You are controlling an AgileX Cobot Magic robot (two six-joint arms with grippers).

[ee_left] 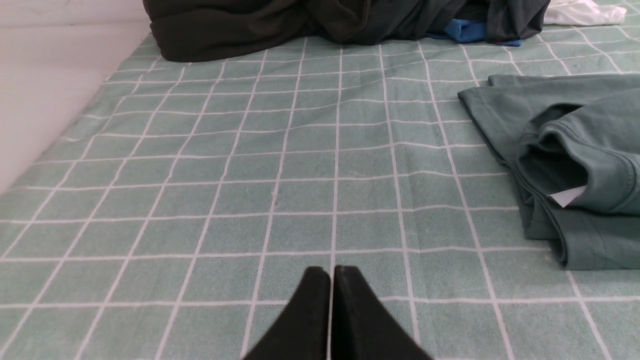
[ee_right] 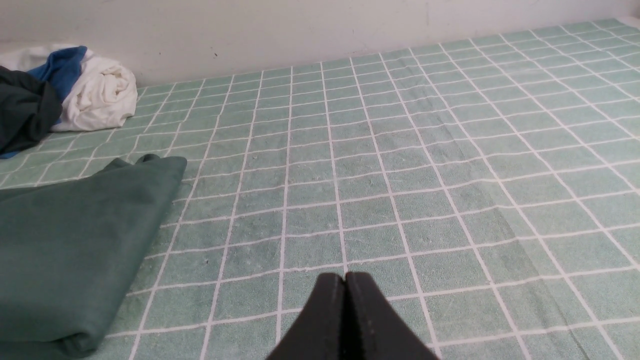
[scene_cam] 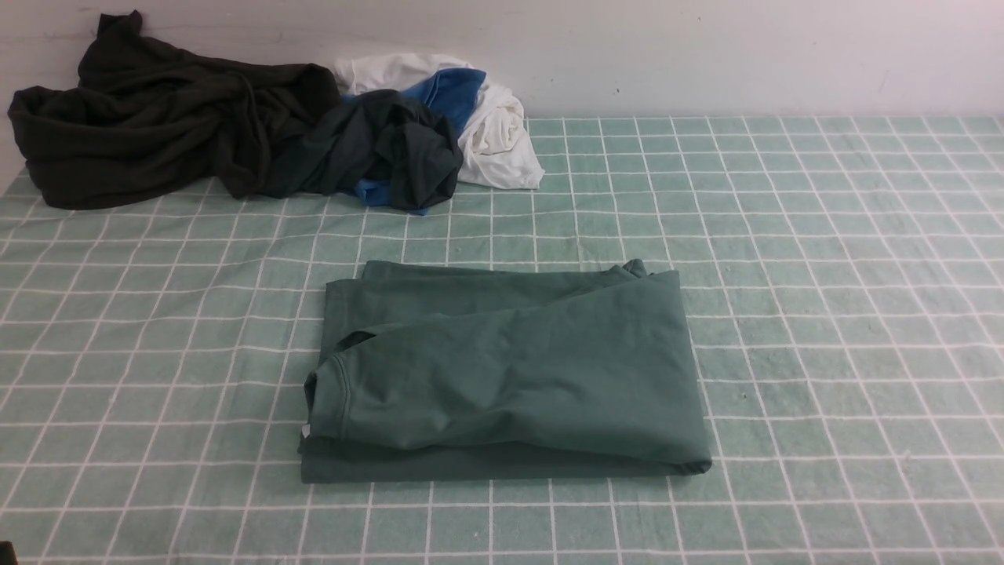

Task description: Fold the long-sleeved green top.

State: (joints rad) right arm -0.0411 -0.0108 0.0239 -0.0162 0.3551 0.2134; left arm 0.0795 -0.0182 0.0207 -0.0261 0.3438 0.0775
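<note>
Both the left gripper and the right gripper hang clenched and empty, only their black tips showing, neither arm visible from the front, either side of the green long-sleeved top, folded mid-cloth with sleeves tucked away, before a tangled clothes heap.

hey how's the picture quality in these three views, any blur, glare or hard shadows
Front view: soft, even light, no glare, the green long-sleeved top sharp, only faint shadow under its edges. Left wrist view: the shut left claw slightly soft up close. Right wrist view: the right claw likewise, checked cloth crisp.
</note>
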